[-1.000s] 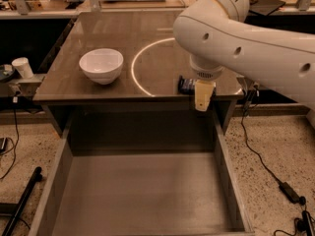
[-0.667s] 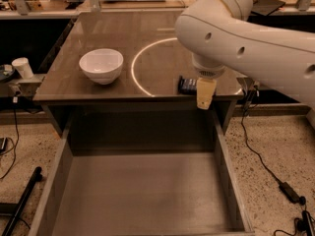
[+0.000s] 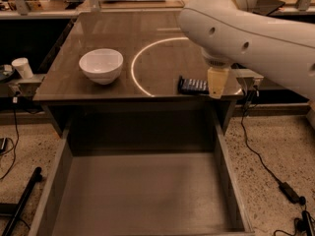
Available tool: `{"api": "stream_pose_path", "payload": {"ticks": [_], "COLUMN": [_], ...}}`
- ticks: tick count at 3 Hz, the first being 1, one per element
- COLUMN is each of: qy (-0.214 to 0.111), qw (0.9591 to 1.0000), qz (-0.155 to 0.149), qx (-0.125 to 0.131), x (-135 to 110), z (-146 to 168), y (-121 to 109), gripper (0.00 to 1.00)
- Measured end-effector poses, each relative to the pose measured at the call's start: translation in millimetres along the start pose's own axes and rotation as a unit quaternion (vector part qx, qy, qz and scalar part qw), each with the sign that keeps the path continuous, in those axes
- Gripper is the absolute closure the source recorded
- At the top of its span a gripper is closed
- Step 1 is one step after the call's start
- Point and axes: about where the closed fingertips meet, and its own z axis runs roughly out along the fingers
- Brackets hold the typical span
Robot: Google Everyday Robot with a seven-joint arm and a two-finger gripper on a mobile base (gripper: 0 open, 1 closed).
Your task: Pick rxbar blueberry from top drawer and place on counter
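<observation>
The rxbar blueberry point(image 3: 193, 85), a small dark navy wrapper with pale text, lies flat on the counter point(image 3: 123, 38) near its front right edge, just right of the bright ring reflection. My gripper point(image 3: 216, 84) hangs from the big white arm directly to the right of the bar, its tip at the bar's right end; I cannot see whether it touches the bar. The top drawer point(image 3: 142, 191) is pulled wide open below the counter and its grey-brown bottom shows nothing in it.
A white bowl point(image 3: 101, 66) stands on the counter's left half. A white cup point(image 3: 22, 68) sits on a ledge at the far left. Cables point(image 3: 266, 166) run over the speckled floor to the right of the drawer, and a dark bar point(image 3: 19, 200) lies to the left.
The arm and gripper have shifted slightly to the right. The rxbar blueberry stays in the same spot on the counter.
</observation>
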Motion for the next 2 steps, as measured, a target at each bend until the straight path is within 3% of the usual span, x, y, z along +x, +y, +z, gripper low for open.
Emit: {"api": "stream_pose_path", "payload": {"ticks": [2], "qy": [0.068], "qw": [0.9962], "qz": [0.045], "qx": [0.031], "x": [65.9], "z": [-0.6], "y": [-48.2], "gripper": [0.0]}}
